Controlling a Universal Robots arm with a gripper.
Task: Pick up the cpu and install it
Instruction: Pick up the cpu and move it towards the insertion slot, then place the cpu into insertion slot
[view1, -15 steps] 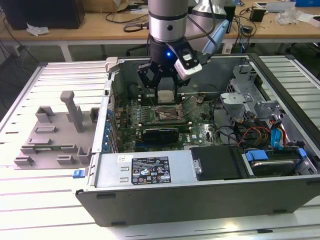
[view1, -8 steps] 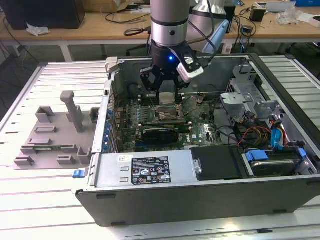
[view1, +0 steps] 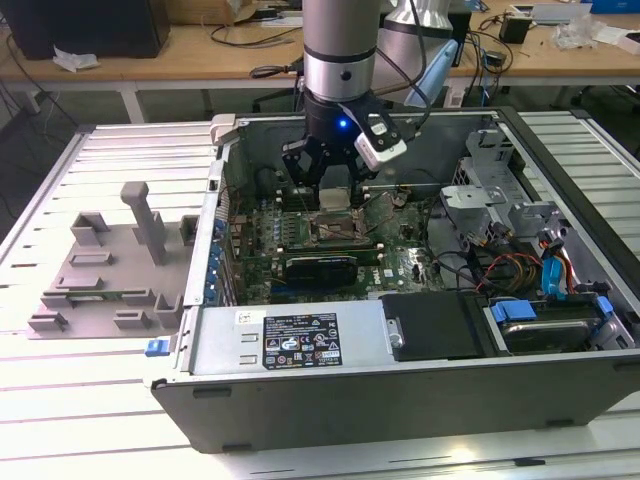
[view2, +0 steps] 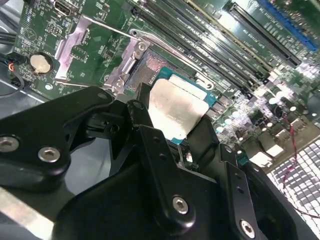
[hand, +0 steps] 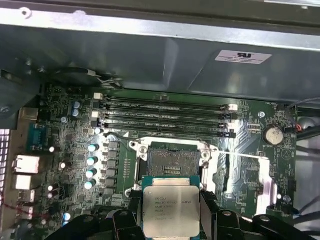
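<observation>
We saw the gripper (view1: 336, 192) clamped on the cpu (hand: 167, 204) by two opposite edges, holding it just above the open socket (hand: 170, 162) inside the case (view1: 400, 400). Fine print marked the cpu's lid, and a white label (hand: 243, 56) sat on the case wall.

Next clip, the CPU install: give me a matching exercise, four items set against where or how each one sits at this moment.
Items:
1 cpu
2 socket
3 grey tray
4 coin cell

States:
A on the table, outside the case
B clamped in the gripper, above the motherboard
C open, no chip seated
D round, silver, mounted on the board

Pairs: 1-B; 2-C; 3-A; 4-D
</observation>
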